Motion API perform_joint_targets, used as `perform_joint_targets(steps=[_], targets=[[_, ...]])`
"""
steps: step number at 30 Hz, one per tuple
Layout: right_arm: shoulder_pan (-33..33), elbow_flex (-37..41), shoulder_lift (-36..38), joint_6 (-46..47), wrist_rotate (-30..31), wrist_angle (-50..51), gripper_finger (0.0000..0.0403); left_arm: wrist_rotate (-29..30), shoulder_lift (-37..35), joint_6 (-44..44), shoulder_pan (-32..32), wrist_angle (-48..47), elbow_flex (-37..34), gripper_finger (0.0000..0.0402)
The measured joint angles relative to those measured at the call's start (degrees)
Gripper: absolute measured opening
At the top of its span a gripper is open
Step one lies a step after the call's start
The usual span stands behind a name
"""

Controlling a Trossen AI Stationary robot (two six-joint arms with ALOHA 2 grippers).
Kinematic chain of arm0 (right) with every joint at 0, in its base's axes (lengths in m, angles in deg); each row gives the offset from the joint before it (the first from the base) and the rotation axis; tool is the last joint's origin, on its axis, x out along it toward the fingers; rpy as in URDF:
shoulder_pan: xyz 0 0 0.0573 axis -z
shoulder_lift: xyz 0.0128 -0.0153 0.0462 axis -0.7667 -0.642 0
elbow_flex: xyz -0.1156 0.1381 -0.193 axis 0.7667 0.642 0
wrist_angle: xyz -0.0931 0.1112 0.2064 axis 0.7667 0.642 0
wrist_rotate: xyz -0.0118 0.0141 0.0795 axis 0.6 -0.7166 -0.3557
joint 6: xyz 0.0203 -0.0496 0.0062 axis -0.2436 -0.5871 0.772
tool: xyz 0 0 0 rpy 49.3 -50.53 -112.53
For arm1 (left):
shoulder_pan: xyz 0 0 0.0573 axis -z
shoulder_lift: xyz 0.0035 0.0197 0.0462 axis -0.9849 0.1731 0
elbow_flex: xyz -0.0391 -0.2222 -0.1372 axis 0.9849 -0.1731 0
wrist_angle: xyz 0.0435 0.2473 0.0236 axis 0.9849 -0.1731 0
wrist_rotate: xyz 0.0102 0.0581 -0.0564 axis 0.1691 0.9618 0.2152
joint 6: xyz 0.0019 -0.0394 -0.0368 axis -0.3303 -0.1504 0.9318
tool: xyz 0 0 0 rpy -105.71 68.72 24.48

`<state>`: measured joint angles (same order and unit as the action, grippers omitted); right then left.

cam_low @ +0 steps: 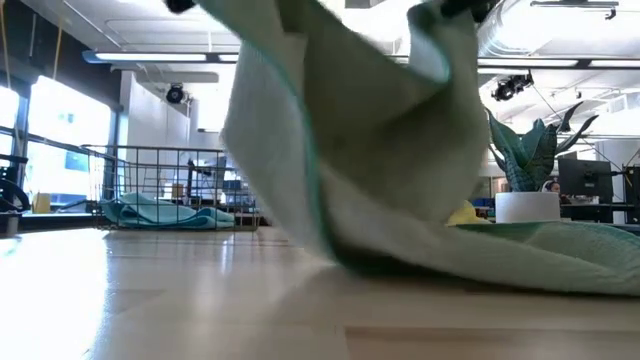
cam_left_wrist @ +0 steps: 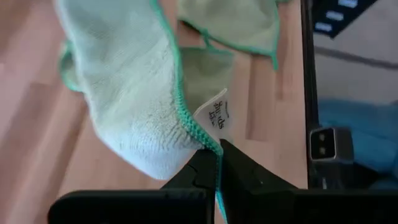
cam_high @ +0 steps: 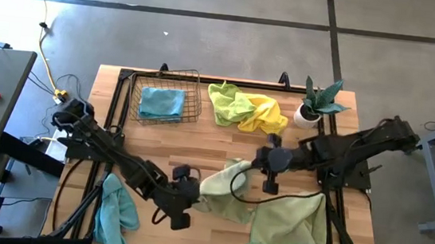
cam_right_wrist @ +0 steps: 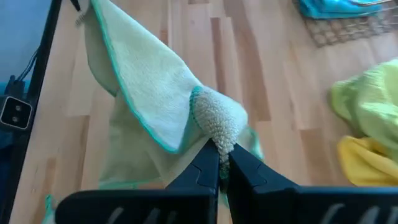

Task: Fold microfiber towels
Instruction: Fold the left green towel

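A pale sage microfiber towel (cam_high: 225, 188) with a green stitched hem hangs between my two grippers over the table's middle. Its lower part (cam_low: 400, 255) rests on the wood. My left gripper (cam_high: 194, 198) is shut on the towel's near-left end, and my right gripper (cam_high: 251, 167) is shut on its far-right end. A second pale green towel (cam_high: 288, 221) lies spread flat at the near right. A teal towel (cam_high: 117, 212) drapes over the near-left edge. Lime and yellow towels (cam_high: 244, 109) lie bunched at the far middle. My left gripper pinches the towel's green-stitched edge (cam_left_wrist: 200, 132) between its two fingers, right beside the white label (cam_left_wrist: 217, 112), coming slantwise from above. The cloth hangs slack away from the fingers. My right gripper pinches a bunched corner (cam_right_wrist: 217, 124) between its fingertips, slanting down from above; the towel drapes away below it.
A wire basket (cam_high: 166, 95) with a blue towel (cam_high: 161, 102) in it stands at the far left. A potted plant (cam_high: 312, 107) stands at the far right. Bare wood lies between the basket and the held towel.
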<state>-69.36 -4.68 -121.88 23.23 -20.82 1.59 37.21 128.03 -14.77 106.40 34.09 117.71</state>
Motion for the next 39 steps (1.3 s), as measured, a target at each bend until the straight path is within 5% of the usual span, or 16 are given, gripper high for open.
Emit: perform_joint_targets(steps=[10,16,21,30,35,39], targets=[[-3.54,23.22,0.00,4.85,-0.02,-30.35,0.0000,-2.32,6.74,0.15,-0.29,-1.70,-0.04,0.0000],[-3.79,31.46,0.00,14.26,-0.35,-38.93,0.0001,-2.71,9.02,0.61,-0.96,-1.66,-0.04,0.0000],[-3.77,32.52,0.00,12.66,-0.37,-38.83,0.0032,-2.71,9.55,1.04,-1.25,-1.57,-0.04,0.0000],[-4.39,28.40,0.00,-2.22,-2.85,-38.00,0.0161,-3.79,9.51,1.06,-1.28,-2.46,-0.04,0.0000],[-4.38,23.48,0.00,-15.98,-2.41,-29.39,0.0180,-5.69,9.51,1.03,-1.27,-2.49,-0.04,0.0000],[-4.38,24.32,-0.52,-18.03,-2.14,-30.76,0.0181,-5.68,9.51,1.04,-1.27,-2.49,-0.04,0.0000]])
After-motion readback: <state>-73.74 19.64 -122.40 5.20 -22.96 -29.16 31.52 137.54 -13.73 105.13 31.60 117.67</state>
